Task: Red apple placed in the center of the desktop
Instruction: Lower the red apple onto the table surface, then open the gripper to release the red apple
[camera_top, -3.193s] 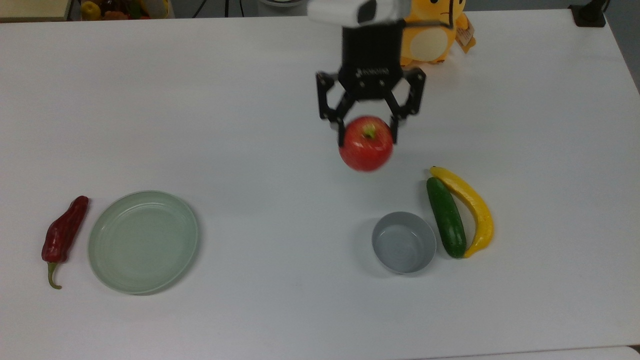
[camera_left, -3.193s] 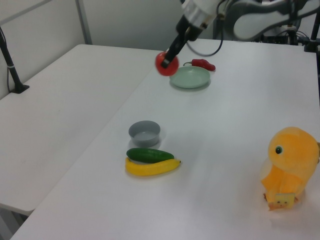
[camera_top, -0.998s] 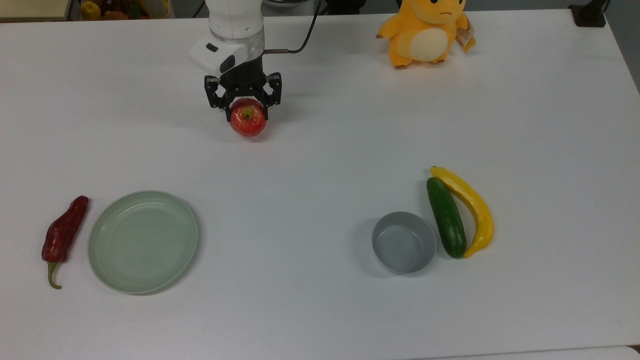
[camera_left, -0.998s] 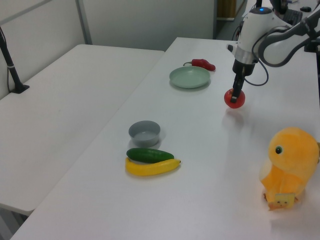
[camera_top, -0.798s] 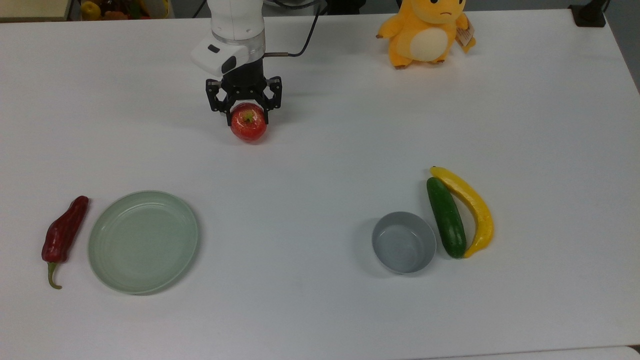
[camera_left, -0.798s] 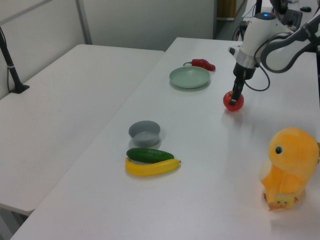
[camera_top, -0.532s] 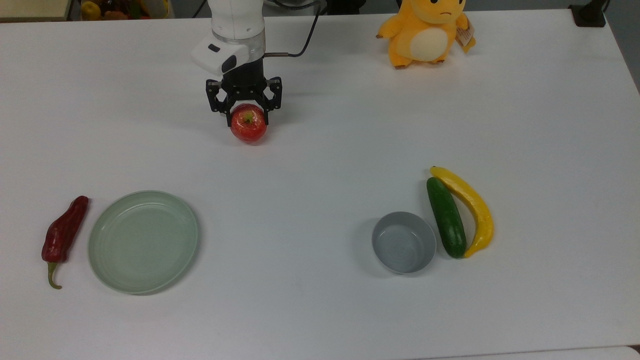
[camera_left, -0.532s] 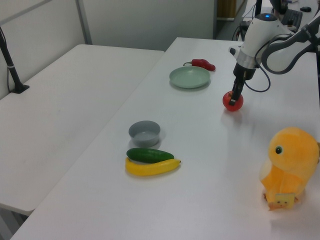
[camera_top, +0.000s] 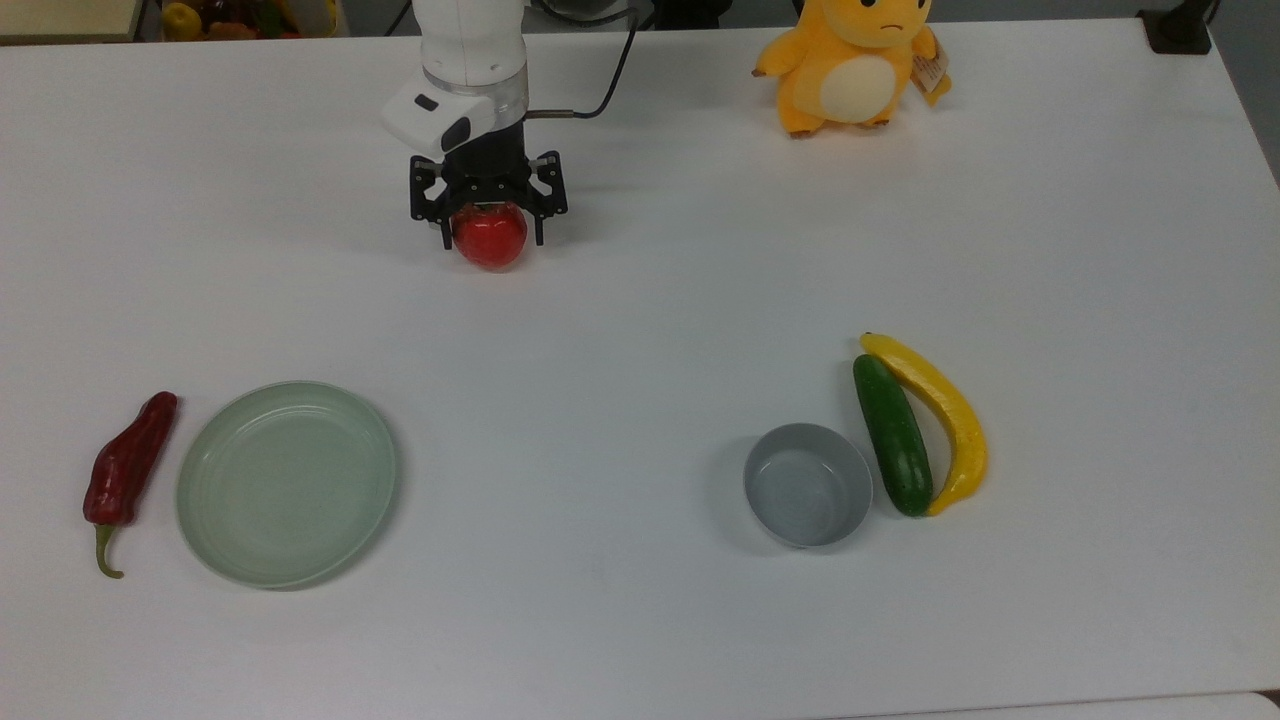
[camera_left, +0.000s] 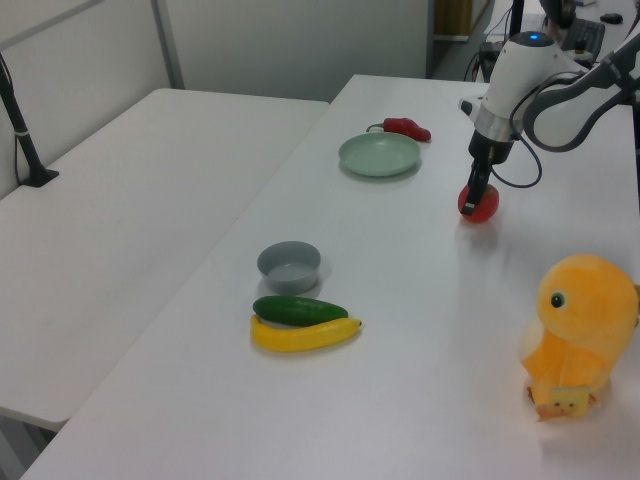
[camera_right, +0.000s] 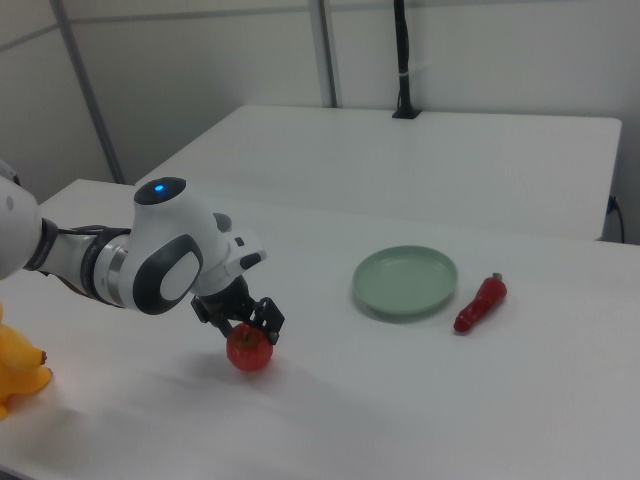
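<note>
Top view | gripper (camera_top: 489, 230) straddles red apple (camera_top: 490, 237), fingers spread beside it, not clamping | apple sits on desktop (camera_top: 640, 300), far side, left of middle | judgement: set down for release, though off-centre

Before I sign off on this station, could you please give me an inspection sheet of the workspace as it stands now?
Surface: the desktop is white, with no spills seen.
Job's things: the red apple rests on the desktop near the top view's far edge, left of centre.
Clutter: chili pepper beside the green plate; grey bowl next to the cucumber, which touches the banana; yellow plush toy at the far edge.
Grippers: the gripper is directly above the apple, fingers spread at its sides.
Cables: a black cable runs from the wrist.
Surroundings: a second white table alongside.
</note>
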